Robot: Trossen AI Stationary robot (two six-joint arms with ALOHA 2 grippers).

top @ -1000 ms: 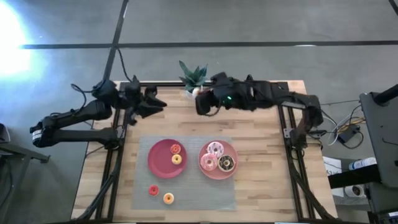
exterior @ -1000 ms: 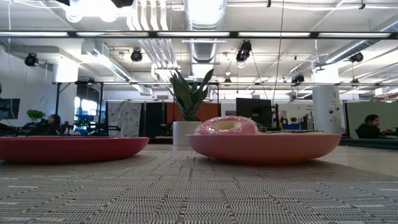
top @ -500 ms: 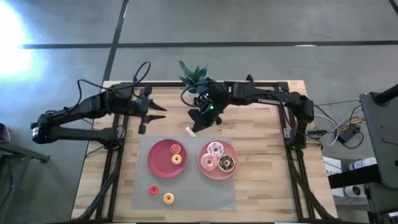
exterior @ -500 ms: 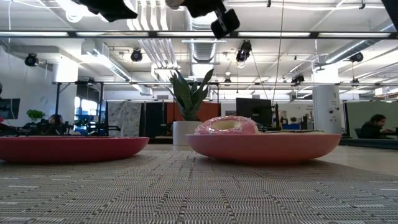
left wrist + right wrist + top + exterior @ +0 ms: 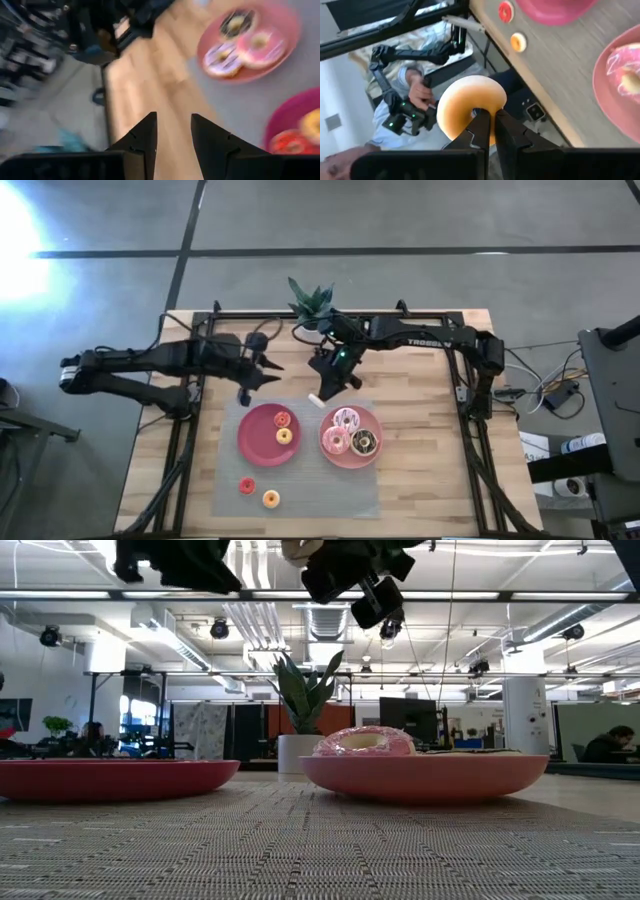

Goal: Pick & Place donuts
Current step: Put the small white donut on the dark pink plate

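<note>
My right gripper (image 5: 320, 392) hovers over the grey mat's far edge, between the two plates, shut on a pale tan donut (image 5: 470, 106). In the low view that donut (image 5: 294, 549) is high above the table. My left gripper (image 5: 266, 370) is open and hangs above the wood just beyond the red plate (image 5: 252, 442); it holds nothing. That plate carries a small red donut (image 5: 282, 419) and a yellow one (image 5: 284, 436). The pink plate (image 5: 338, 460) carries the pink sprinkled (image 5: 346, 420), pink (image 5: 335, 442) and chocolate (image 5: 363, 443) donuts. Two tiny donuts (image 5: 247, 486) (image 5: 271, 499) lie on the mat. My right gripper pinches the tan donut's ring (image 5: 485, 106) between its two fingers, at the side nearest the wrist. The fingers slant down from the table's far side. The donut is lifted clear of the table, out beyond the fingertips.
A potted plant (image 5: 311, 302) stands at the far edge, behind the right arm. The grey mat (image 5: 310, 480) lies under both plates. In the right wrist view a person's hand (image 5: 420, 90) holds a control arm beyond the table's near edge.
My right gripper has swung from beside the plant toward the table's near edge and down, carrying the tan donut to the mat's far edge near the pink plate. My left gripper has moved right and nearer, toward the red plate.
</note>
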